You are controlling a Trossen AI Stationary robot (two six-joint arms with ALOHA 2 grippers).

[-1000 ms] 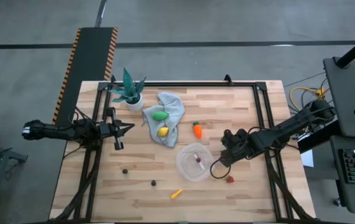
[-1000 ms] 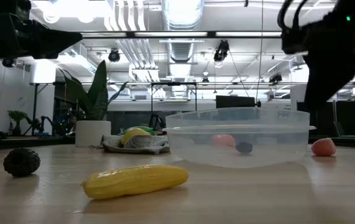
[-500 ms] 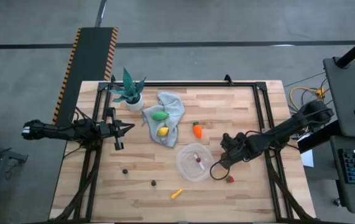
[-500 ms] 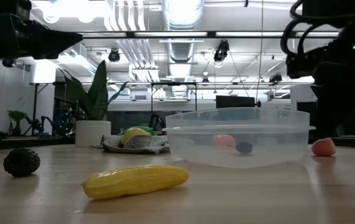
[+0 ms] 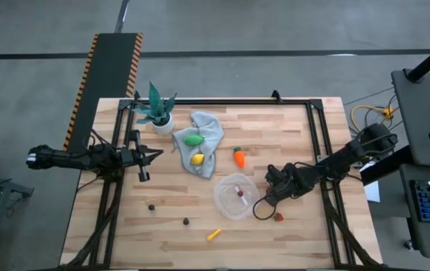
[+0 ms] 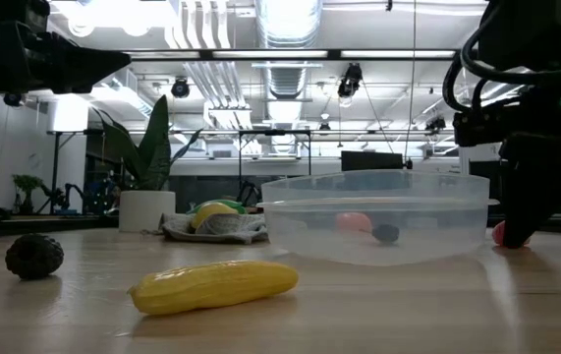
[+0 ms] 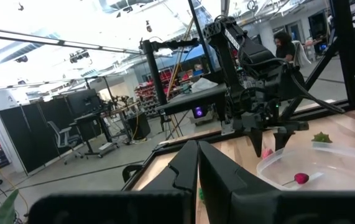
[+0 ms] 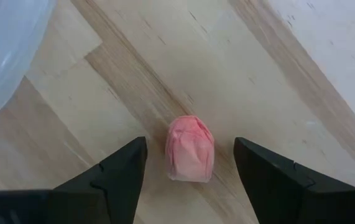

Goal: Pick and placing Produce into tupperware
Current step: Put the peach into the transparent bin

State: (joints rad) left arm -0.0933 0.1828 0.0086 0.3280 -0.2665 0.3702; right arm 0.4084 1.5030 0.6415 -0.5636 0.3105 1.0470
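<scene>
Below, wrinkled pink-red berry (image 8: 190,156) on wood-grain table (image 8: 276,81), between right pincer (image 8: 189,163) tips.

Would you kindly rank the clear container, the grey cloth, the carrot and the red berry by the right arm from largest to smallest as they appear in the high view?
1. Grey cloth and clear container: they look about alike, so I won't rank them.
2. Carrot.
3. Red berry.

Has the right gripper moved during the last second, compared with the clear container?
Yes. In the low view the right gripper has come down beside the clear container, and now its open jaws straddle the red berry on the table.
</scene>
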